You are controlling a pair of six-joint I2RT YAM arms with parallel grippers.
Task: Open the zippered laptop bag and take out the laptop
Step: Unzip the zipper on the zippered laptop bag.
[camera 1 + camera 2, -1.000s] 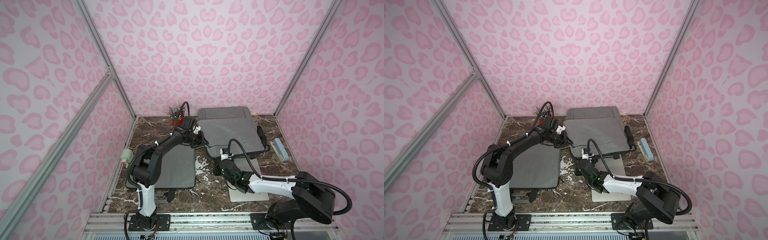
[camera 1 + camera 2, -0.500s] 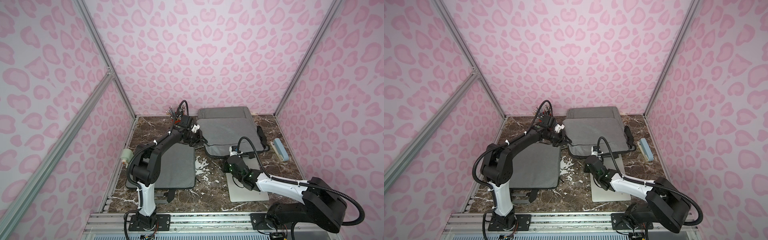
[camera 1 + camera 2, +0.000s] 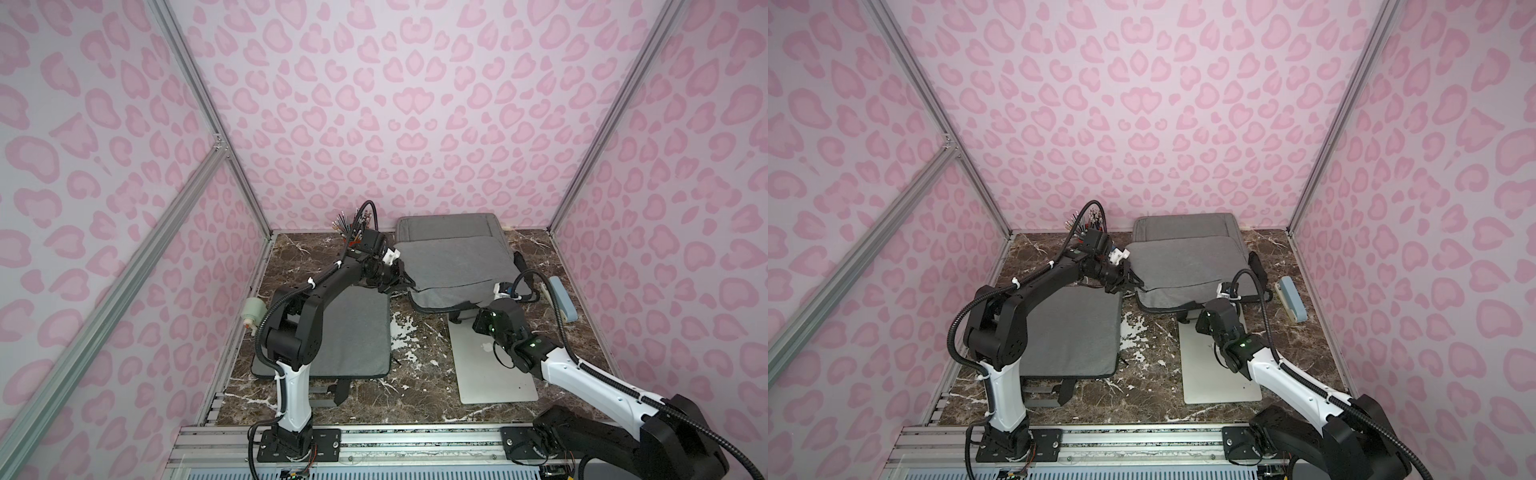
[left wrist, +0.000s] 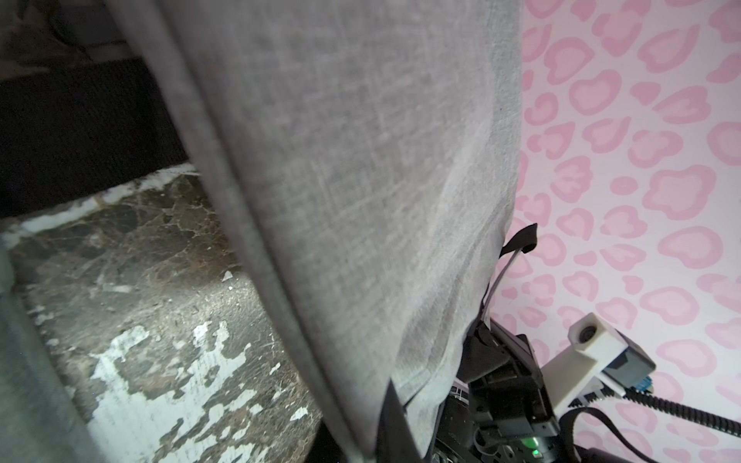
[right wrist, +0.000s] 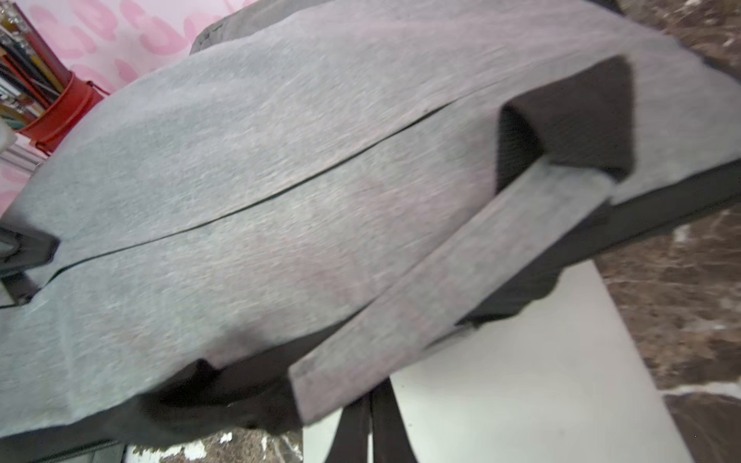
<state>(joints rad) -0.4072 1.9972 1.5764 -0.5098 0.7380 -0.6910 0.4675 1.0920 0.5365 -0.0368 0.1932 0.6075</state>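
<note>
In both top views a dark marble table (image 3: pixel 419 399) sits walled in by pink leopard-print panels. A grey laptop bag (image 3: pixel 453 266) lies toward the back, a second grey bag (image 3: pixel 353 332) flat on the left. The silver laptop (image 3: pixel 490 374) is out on the marble, its far end just under the laptop bag's near edge. A red pen cup (image 3: pixel 1088 224) stands at the back and a blue eraser-like block (image 3: pixel 1292 299) on the right.

The left gripper (image 3: pixel 405 279) pinches the laptop bag's left corner, holding that edge off the marble. The right gripper (image 3: pixel 1214 297) sits at the bag's near edge above the laptop; its fingertips are hidden behind its own body here.

From the left wrist camera, the laptop bag (image 4: pixel 353 180) fills the view as a lifted grey sheet, worn marble beneath. The holding fingers are cut off at the frame's edge. The right arm's white camera mount (image 4: pixel 589 352) shows past the fabric.

From the right wrist camera, the laptop bag (image 5: pixel 280 180) shows its zipper seam and a grey handle (image 5: pixel 453 288); the laptop (image 5: pixel 521 381) lies pale below. Two dark fingers (image 5: pixel 377 433) pressed together, their tips hidden behind the handle, poke in. The frame is motion-blurred.
</note>
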